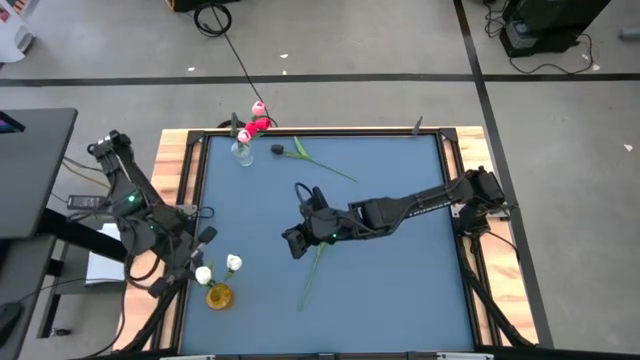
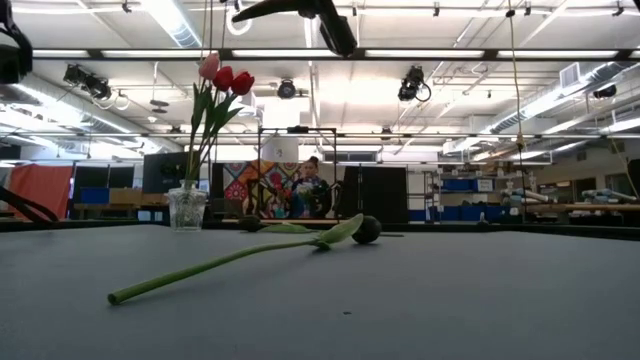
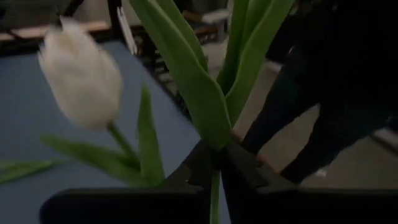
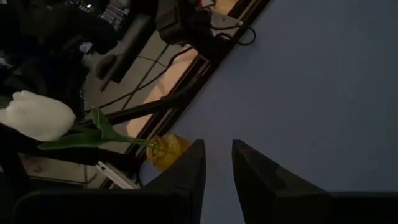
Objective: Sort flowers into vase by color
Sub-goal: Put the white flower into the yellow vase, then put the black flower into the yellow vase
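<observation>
An amber vase [image 1: 218,296] stands near the table's left near corner with white tulips [image 1: 233,263] over it. My left gripper [image 1: 200,258] is beside them, shut on a green stem [image 3: 214,186]; another white tulip head [image 3: 81,74] shows next to it. My right gripper [image 1: 295,243] hovers over mid-table, narrowly open and holding nothing [image 4: 217,165]. Below it a dark-headed tulip [image 2: 367,230] lies flat on the table, its stem [image 1: 312,275] running toward the near edge. A clear vase [image 1: 242,152] at the far edge holds red and pink tulips [image 2: 225,78]. My left gripper pinches a thin green stem [image 3: 214,186] between its two fingers, just below where the long leaves [image 3: 186,81] branch off. The leaves rise past the fingertips. The head of this flower and the stem's lower end lie outside the wrist view.
A second dark tulip [image 1: 278,150] lies on the table near the clear vase, stem pointing toward the right [image 1: 330,168]. Wooden rails [image 1: 170,190] frame the blue table. People and equipment show in the room beyond the far edge.
</observation>
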### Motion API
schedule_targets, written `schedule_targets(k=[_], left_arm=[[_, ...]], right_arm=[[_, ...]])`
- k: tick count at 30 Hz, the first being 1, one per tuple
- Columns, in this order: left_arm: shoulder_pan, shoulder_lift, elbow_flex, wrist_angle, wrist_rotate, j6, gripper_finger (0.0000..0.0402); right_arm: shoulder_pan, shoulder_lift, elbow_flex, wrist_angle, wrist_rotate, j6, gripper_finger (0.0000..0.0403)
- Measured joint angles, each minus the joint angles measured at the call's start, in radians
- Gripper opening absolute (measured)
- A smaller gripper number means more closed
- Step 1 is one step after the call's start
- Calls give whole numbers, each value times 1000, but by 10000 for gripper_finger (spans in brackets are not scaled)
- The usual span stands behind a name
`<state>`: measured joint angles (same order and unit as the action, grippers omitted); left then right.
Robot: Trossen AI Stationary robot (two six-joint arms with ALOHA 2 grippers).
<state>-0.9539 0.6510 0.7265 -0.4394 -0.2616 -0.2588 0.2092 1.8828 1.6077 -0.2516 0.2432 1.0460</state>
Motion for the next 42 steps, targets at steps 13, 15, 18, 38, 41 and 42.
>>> schedule_targets(k=[13,15,18,38,41,42], left_arm=[[6,19,21,-77,-7,-119,190],[7,17,38,-106,-7,-120,196],[8,16,80,-185,-11,-135,198],[8,16,210,-618,-24,-457,142],[8,16,210,-617,-32,-471,139],[8,16,210,-618,-39,-484,139]], right_arm=[[17,4,0,-342,80,381,134],[6,11,0,-360,31,491,143],[-13,47,1,-367,-74,564,151],[-78,287,-3,-485,-238,675,154],[-94,306,-1,-460,-259,642,154],[-99,306,-1,-458,-263,630,153]])
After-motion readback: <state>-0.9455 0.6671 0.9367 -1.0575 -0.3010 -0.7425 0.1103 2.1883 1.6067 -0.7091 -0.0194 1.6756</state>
